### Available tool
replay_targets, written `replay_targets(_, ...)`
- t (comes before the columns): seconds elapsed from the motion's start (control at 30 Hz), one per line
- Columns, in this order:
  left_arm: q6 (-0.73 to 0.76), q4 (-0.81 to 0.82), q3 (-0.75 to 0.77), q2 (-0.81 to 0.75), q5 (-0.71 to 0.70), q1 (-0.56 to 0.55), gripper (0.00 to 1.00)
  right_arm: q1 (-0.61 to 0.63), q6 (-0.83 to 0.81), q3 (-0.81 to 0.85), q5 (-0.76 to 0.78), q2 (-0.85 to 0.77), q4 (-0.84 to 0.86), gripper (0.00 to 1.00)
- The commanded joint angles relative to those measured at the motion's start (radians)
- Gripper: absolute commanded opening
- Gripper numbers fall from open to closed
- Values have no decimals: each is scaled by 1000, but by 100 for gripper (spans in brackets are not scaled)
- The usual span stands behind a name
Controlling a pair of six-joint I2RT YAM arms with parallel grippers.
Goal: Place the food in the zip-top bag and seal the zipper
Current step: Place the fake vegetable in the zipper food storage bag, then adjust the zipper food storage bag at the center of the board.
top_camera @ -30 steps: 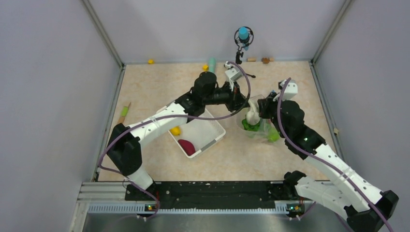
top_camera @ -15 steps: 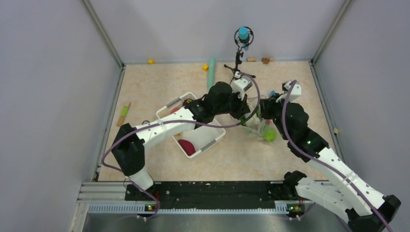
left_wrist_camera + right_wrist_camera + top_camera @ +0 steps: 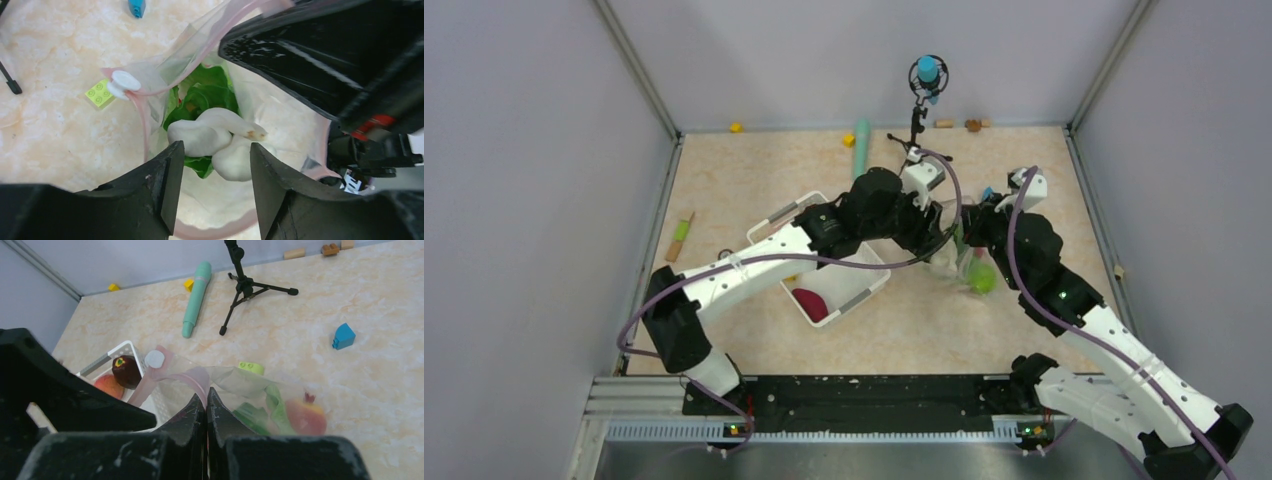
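The zip-top bag [image 3: 287,112] mouth gapes upward at frame centre, bare floor left. Left gripper [image 3: 215,150] fingers apart above it; right gripper [image 3: 206,401] clamped on its rim.

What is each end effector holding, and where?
The right end effector pinches the bag at its zipper rim. The left end effector is open, holding nothing.

The left arm [image 3: 754,262] stretches out long from its base, wrist bent over, and the left gripper [image 3: 215,152] points at a slant with its two black fingers standing apart. The right arm [image 3: 1074,300] reaches inward beside it, and the right gripper [image 3: 206,397] is pinched tight on the rim of the clear plastic zip-top bag [image 3: 235,377].
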Motion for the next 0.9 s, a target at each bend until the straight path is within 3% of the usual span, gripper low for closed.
replay_targets(0.0,4,-35,13,-116,-17,-16,57,6,10,12,2,-29,65,0)
replay_targets(0.37,-97,-88,-44,-171,-330,-14,66,5,12,14,-9,-26,63,0)
replay_targets(0.57,-121,-111,-46,-118,-271,-16,62,5,13,17,-7,-22,64,0)
replay_targets(0.67,-141,-135,-45,-98,-304,-15,47,5,14,18,-11,-25,63,0)
replay_targets(0.77,-136,-133,-43,-92,-256,-15,1,5,15,22,-15,-24,62,0)
replay_targets(0.87,-90,-129,-31,-105,-255,-16,0,5,14,37,-21,-29,48,0)
